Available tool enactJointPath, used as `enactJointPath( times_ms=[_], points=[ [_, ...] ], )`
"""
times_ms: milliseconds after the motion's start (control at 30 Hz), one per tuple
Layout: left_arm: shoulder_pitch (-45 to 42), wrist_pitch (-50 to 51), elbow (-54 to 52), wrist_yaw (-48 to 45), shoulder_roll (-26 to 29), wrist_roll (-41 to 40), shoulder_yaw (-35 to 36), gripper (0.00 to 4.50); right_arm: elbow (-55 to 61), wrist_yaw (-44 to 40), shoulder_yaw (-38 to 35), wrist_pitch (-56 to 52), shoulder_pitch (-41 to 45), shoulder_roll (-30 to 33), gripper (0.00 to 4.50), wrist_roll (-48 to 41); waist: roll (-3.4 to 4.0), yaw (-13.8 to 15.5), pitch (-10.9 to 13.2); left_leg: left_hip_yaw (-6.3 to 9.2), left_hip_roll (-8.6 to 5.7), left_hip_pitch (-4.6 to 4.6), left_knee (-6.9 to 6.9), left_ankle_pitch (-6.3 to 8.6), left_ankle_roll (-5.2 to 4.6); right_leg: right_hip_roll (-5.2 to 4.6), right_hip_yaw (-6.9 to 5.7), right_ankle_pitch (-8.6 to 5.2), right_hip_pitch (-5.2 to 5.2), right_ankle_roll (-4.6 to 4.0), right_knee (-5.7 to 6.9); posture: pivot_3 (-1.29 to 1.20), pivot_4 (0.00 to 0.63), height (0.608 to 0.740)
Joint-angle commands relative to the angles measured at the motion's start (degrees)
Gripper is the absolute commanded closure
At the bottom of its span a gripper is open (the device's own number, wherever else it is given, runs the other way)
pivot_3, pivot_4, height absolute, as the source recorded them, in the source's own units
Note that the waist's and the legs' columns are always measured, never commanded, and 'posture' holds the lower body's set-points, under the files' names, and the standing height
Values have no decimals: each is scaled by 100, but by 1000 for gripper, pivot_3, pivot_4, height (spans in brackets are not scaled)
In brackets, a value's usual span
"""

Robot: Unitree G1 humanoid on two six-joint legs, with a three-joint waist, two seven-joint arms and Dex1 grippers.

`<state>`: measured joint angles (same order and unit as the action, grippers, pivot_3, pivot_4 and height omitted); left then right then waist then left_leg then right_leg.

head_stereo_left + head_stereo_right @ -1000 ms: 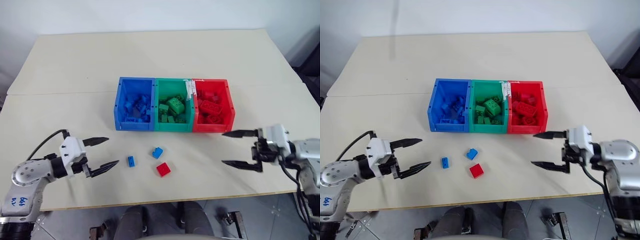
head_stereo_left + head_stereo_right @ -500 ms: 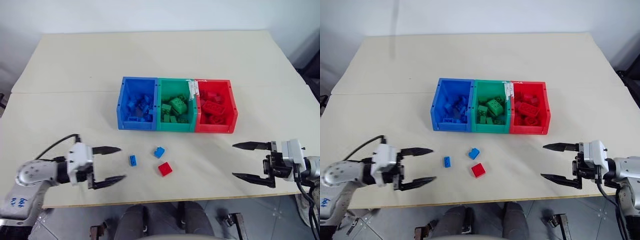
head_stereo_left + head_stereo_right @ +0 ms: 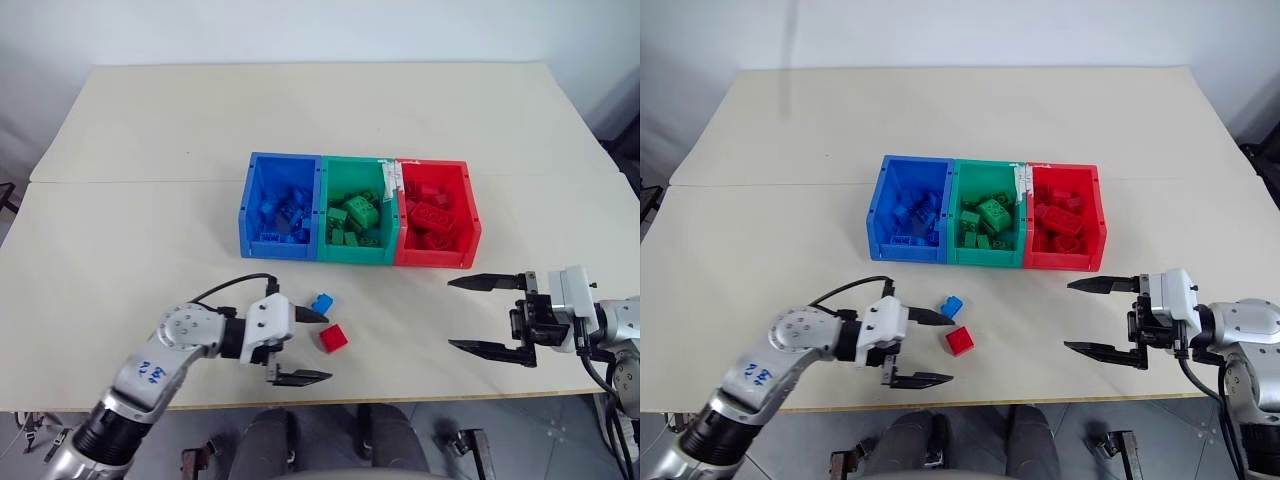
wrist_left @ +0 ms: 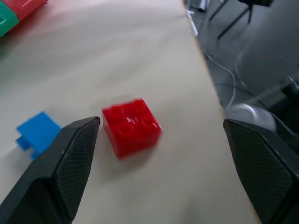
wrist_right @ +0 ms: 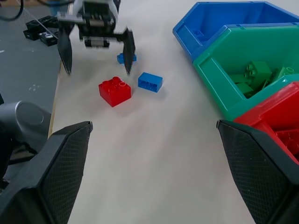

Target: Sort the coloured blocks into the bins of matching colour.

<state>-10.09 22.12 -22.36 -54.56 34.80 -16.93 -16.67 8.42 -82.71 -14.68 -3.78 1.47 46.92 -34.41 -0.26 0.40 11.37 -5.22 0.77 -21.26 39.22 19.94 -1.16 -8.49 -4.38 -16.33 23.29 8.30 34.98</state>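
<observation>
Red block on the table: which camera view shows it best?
The left wrist view: the red block sits close up between the open left tool fingers, studs visible though slightly blurred. The eye views show it small beside that tool. The right wrist view shows it farther off, next to a blue block.

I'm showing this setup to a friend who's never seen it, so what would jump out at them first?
Probably the row of three bins at mid-table, the blue bin, green bin and red bin side by side, each holding bricks of its own colour. Next, the left gripper, open, closing in on a loose red block near the table's front edge, with a blue block just beyond it.
</observation>
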Motion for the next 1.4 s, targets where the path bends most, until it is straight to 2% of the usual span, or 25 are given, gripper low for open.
enactJointPath(
  times_ms=[33,300,333,400,633,733,900,1100,1267,1400],
  points=[
    [11,173,-130,495,-136,414,-176,0,340,142,-118,-53,-102,-19,48,-165,0,17,0,1,0,0,0,0,0,0,0,0,0,0,0,0,150,740],
    [-83,772,-83,933,-450,655,-473,0,469,366,-126,-35,-132,-31,48,-140,0,100,0,3,6,4,17,-1,-1,-1,1,0,-5,0,-3,0,150,740],
    [-101,811,-60,988,-465,700,-479,399,468,386,-126,-24,-118,-30,0,-138,0,109,0,5,7,3,24,-1,-1,-3,2,0,-7,0,-3,0,150,740],
    [-111,915,-48,955,-429,705,-522,851,440,413,-116,3,-84,-28,0,-122,0,107,0,10,10,3,35,0,-2,-3,-1,0,-14,0,-2,0,150,740],
    [-235,780,56,819,-454,567,-432,2971,346,456,-97,74,-9,-26,0,-83,0,97,0,15,19,13,44,1,-4,-4,-1,2,-29,-1,-1,0,150,740],
    [-324,650,181,714,-446,485,-304,3018,304,466,-91,104,22,-37,0,-61,0,98,0,15,18,11,45,1,-4,-4,-2,3,-29,-1,-2,0,150,740],
    [-802,-357,617,471,-876,74,257,3018,207,570,-208,229,-36,-85,0,-5,0,111,0,17,18,6,54,1,-4,-5,-5,3,-29,-1,0,0,150,740],
    [-1760,-644,1205,264,-1109,6,477,3018,89,1080,-1025,121,-299,-89,0,-212,0,112,0,21,5,2,72,5,-12,-6,-8,12,-43,12,-4,0,150,740],
    [-2956,-972,2575,326,-1662,291,347,3018,163,1516,-1616,267,-869,-318,0,-135,-1,133,0,6,-6,-1,75,6,-15,1,-24,14,-59,15,-11,0,150,740],
    [-3922,-1486,3907,229,-2369,525,175,3018,398,1953,-1902,278,-1227,-628,0,-139,-1,137,0,2,-12,-2,75,6,-18,2,-28,19,-69,24,-24,0,150,740]
  ],
)
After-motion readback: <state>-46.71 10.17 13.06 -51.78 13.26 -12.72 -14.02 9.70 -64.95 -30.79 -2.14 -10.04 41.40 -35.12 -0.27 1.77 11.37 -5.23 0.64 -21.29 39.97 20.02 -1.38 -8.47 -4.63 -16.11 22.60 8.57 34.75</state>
